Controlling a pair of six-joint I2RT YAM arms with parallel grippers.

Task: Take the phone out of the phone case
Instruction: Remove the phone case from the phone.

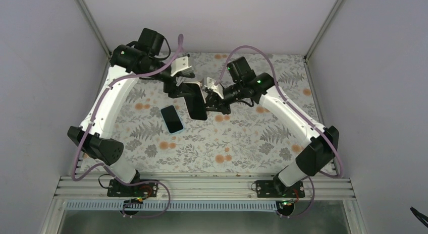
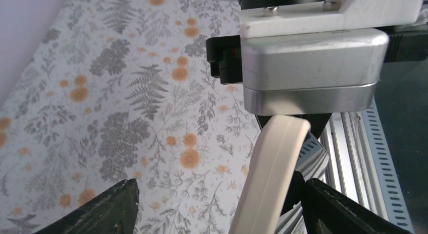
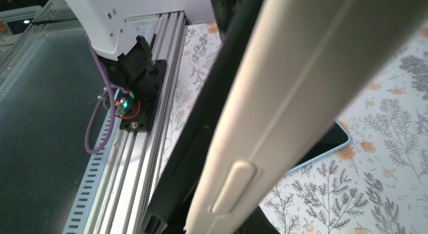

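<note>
Cream phone case sits pinched in the right gripper; left gripper stands wide around it. Another phone lies on the table at seven o'clock. Next: pull the phone out of the case.

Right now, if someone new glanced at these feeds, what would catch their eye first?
The cream case held up over the back of the flowered cloth: the right jaws are shut on it, and the left jaws stand open around its edge. Next comes a blue-rimmed phone, lying flat on the cloth just left of the case.
</note>
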